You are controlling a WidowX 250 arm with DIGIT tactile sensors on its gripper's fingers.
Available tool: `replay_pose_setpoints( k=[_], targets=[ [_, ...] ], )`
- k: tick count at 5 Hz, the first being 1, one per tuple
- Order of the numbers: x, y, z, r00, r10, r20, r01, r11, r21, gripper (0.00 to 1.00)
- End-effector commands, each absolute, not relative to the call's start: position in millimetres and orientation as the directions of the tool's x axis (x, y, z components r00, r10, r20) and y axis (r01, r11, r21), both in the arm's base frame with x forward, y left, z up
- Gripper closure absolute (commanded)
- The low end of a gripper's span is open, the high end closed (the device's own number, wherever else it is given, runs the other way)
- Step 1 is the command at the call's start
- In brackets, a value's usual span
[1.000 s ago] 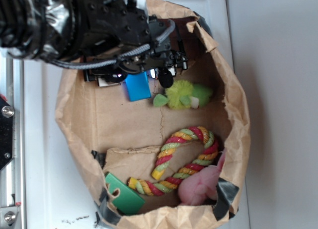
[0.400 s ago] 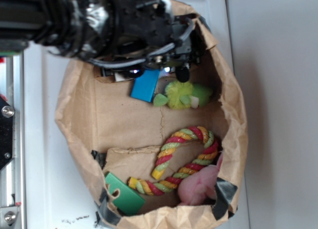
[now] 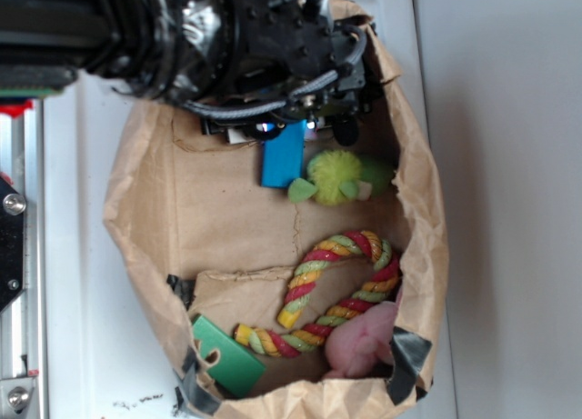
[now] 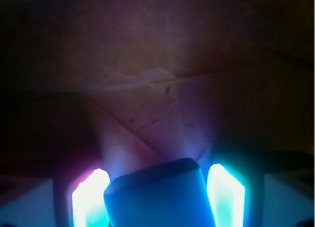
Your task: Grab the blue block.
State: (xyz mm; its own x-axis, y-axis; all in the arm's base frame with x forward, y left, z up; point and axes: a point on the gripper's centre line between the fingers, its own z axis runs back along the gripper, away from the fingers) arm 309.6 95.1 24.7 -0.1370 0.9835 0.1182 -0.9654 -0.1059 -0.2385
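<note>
The crumpled brown paper bag (image 3: 145,219) is lying open, and at its far end the black taped claw (image 3: 300,128) is holding the flat bright-blue rectangular block (image 3: 283,154). The grasping step looks done: the block is sitting between the glowing fingers (image 4: 225,195), seemingly pinched, beside the fuzzy yellow-green toy (image 3: 338,176). Lifting clear seems next.

**What I cannot see**

In the exterior view the gripper (image 3: 289,121) covers the upper end of the blue block (image 3: 283,159), so I cannot see the contact there. The wrist view is dark, and the bottom edge cuts the blue block (image 4: 160,195). The pink toy (image 3: 364,342) is partly behind the paper bag (image 3: 145,210) rim.
</note>
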Motion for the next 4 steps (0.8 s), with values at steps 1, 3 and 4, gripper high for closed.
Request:
replay_pose_setpoints(
  k=[1,3,4],
  targets=[
    [313,101,33,-0.118,0.986,0.114,-0.948,-0.078,-0.31,1.0],
    [301,102,72,0.158,0.968,0.195,-0.887,0.226,-0.402,1.0],
    [294,84,99,0.242,0.936,0.255,-0.869,0.326,-0.373,1.0]
  ],
)
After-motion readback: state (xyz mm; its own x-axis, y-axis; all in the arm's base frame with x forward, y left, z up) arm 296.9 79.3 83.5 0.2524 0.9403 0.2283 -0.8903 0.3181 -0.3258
